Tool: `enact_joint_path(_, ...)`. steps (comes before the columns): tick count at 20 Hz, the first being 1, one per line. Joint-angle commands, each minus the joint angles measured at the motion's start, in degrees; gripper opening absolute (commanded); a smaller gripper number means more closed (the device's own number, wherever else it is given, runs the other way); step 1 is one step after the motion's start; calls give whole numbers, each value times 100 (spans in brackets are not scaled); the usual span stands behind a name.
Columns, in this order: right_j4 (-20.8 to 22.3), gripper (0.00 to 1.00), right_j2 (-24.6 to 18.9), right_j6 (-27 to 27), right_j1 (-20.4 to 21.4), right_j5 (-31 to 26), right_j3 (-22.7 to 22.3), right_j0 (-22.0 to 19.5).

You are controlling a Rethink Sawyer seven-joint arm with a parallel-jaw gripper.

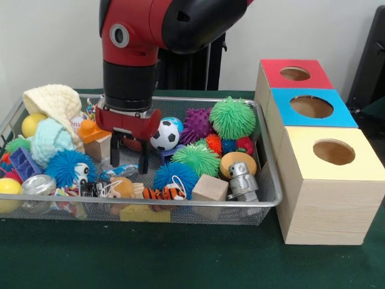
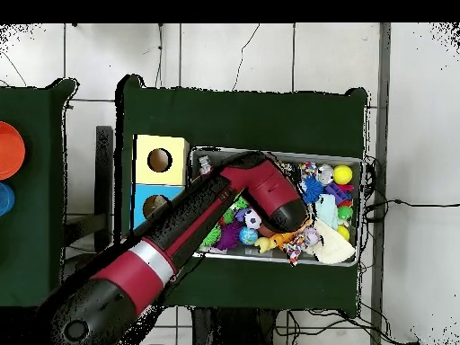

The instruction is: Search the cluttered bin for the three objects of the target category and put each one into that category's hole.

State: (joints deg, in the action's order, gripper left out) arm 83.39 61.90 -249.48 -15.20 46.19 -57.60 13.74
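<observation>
My gripper point(image 1: 129, 160) hangs open inside the wire bin point(image 1: 267, 201), left of centre, with its two black fingers pointing down and nothing between them. Its tips are just above a blue-and-white wrapped packet. A soccer ball point(image 1: 164, 135) lies right behind the gripper. Fuzzy balls fill the middle: green point(image 1: 232, 117), purple point(image 1: 197, 124), a second green point(image 1: 196, 159) and blue point(image 1: 174, 175). A wooden cube point(image 1: 210, 188) and a silver toy robot point(image 1: 242, 179) lie at the front right. In the overhead view the arm point(image 2: 225, 211) covers the gripper.
Three wooden boxes with round holes stand right of the bin: red top point(image 1: 295, 73), blue top point(image 1: 311, 106), yellow top point(image 1: 334, 152). Cream and mint knitted cloths point(image 1: 54, 102), yellow balls point(image 1: 31, 124) and a toy tiger point(image 1: 163, 193) crowd the bin's left and front.
</observation>
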Motion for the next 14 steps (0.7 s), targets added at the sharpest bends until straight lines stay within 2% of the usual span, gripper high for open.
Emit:
enact_joint_path(1, -35, 100, -366, -720, -459, -464, 581, -43)
enact_joint_path(5, -176, 100, -455, -747, -532, -713, 541, -58)
enact_joint_path(14, -175, 100, -495, -928, -655, -741, 674, -99)
